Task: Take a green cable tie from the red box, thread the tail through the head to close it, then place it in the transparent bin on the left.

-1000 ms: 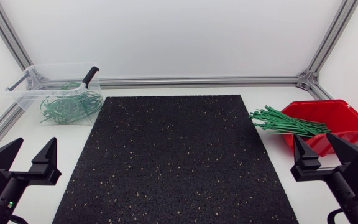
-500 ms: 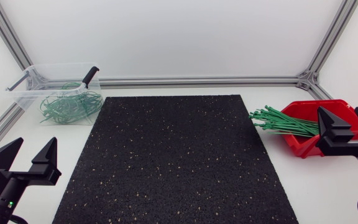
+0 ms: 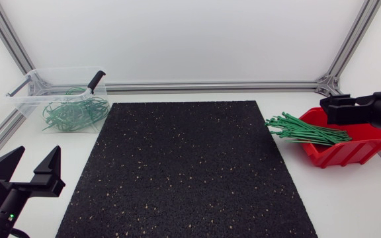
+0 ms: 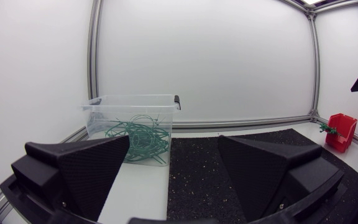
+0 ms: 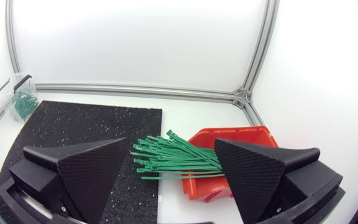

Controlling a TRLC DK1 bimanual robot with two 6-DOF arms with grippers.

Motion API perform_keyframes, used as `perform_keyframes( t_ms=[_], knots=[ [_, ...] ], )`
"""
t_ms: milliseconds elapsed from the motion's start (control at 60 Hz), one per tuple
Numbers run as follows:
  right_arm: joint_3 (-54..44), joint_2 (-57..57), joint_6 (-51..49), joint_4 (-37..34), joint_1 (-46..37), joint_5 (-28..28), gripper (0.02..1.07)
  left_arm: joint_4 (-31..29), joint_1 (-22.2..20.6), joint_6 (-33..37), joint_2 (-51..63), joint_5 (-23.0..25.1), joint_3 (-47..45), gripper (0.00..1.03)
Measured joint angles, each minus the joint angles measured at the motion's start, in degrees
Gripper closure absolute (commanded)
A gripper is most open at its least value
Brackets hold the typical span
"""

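A bundle of straight green cable ties (image 3: pixel 303 130) lies in the red box (image 3: pixel 349 142) at the right, heads sticking out over its open front toward the mat. My right gripper (image 3: pixel 329 106) hangs open above the box's far side. From its own view, the ties (image 5: pixel 173 163) and the red box (image 5: pixel 235 138) lie below and ahead of the open right gripper (image 5: pixel 171 146), which touches neither. The transparent bin (image 3: pixel 38 86) at the far left holds several closed green ties (image 3: pixel 75 114). My left gripper (image 3: pixel 37 153) stands open and empty at the front left.
A black speckled mat (image 3: pixel 184 165) covers the table's middle. A black handle sits on the bin's rim. Aluminium frame rails (image 3: pixel 210 86) run along the back edge and corners. In the left wrist view the bin (image 4: pixel 132 109) stands ahead of the fingers.
My right arm has risen from the front right corner and swung back to hover over the red box. The left arm has stayed where it was.
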Motion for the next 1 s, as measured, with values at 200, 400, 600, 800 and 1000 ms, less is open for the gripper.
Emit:
perform_keyframes(
  t_ms=[200, 400, 600, 800, 1000],
  knots=[
    [5.3, 12.0, -7.7, -5.0, -2.6, -4.4, 0.07, 0.0, 0.0, 0.0, 0.0, 0.0, 0.0, 0.04],
    [8.0, 21.5, -21.8, -9.2, -4.1, -4.5, 0.10, 0.0, 0.0, 0.0, 0.0, 0.0, 0.0, 0.04],
    [8.2, 23.2, -34.7, -13.1, -4.0, -6.7, 0.13, 0.0, 0.0, 0.0, 0.0, 0.0, 0.0, 0.04],
    [8.2, 26.3, -48.3, -16.9, -3.2, -7.5, 0.16, 0.0, 0.0, 0.0, 0.0, 0.0, 0.0, 0.04],
    [8.2, 27.5, -61.4, -17.9, -2.8, -7.5, 0.16, -0.1, 0.0, 0.0, 0.0, 0.0, 0.0, 0.04]
  ],
)
